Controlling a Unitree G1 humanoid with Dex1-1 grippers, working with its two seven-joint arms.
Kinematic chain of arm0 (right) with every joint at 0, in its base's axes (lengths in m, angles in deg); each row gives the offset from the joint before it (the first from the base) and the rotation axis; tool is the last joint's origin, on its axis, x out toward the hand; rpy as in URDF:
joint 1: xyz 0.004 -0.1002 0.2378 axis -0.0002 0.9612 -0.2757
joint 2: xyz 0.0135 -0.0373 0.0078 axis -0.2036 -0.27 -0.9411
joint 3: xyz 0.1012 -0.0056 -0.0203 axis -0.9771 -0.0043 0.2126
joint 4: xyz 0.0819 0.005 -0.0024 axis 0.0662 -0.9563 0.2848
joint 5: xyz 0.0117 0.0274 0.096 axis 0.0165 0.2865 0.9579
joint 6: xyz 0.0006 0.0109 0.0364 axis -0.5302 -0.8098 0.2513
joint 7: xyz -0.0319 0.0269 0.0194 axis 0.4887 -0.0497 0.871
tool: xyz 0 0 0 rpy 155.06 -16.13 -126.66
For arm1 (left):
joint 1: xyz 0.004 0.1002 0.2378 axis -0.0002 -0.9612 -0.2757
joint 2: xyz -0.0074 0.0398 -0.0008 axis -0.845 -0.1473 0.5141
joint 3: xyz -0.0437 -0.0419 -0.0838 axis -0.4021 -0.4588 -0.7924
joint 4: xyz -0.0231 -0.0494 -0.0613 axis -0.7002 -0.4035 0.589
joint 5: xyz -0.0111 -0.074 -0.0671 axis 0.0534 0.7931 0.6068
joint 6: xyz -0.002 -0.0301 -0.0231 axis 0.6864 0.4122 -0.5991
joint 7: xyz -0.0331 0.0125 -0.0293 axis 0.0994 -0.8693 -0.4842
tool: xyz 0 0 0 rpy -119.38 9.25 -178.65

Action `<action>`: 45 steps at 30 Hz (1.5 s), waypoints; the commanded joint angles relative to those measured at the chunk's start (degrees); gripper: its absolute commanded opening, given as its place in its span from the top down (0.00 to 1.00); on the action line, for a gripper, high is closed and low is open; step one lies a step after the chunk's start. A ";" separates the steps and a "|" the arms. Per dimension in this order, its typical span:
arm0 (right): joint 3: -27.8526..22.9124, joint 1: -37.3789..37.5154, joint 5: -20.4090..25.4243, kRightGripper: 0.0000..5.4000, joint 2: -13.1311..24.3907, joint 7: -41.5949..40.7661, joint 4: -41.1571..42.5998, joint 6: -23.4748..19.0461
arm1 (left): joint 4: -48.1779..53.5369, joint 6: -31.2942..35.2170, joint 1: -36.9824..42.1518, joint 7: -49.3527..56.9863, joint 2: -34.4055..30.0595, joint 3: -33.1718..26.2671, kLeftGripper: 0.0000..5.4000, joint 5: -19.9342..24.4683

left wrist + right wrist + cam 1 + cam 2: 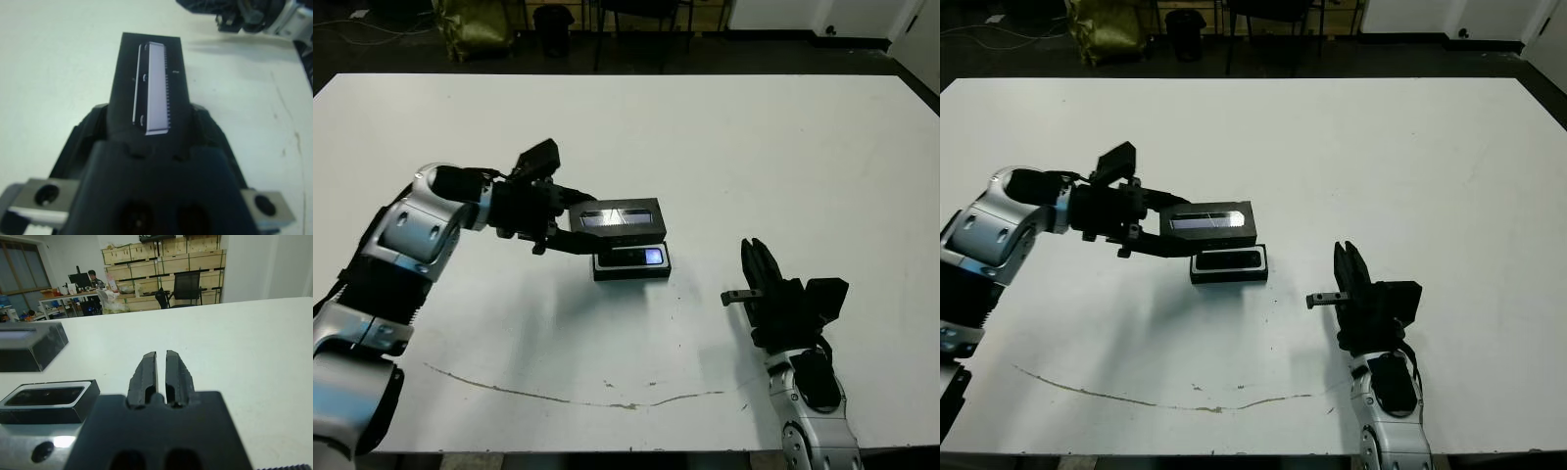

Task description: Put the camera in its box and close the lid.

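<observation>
The lid (622,216), flat and black with a pale glossy strip, hangs tilted just above the back of the box (631,264). My left gripper (585,221) is shut on the lid's left end; the left wrist view shows the lid (151,83) stretching out from between the fingers. The camera (634,257) lies inside the box, its bluish-white square toward the right end. My right gripper (754,253) is held above the table to the right of the box, apart from it, fingers (146,372) shut on nothing. Box (49,399) and lid (29,345) also show in the right wrist view.
A thin brown line (607,401) runs across the table near its front edge. Beyond the far edge stand a bin (551,27) and chair legs on a dark floor. Far off in the right wrist view, a person (92,276) sits at a desk.
</observation>
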 commanded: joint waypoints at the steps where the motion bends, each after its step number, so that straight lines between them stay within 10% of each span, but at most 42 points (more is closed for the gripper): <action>1: -0.19 0.12 -0.23 1.00 0.32 -0.30 -2.04 1.29 | -2.75 -1.72 1.32 -0.87 0.95 1.58 0.51 -2.08; 45: 0.45 1.27 -0.01 1.00 -0.04 -0.18 -0.45 -1.69 | -17.09 -6.81 6.33 -2.22 8.75 3.32 0.51 -9.98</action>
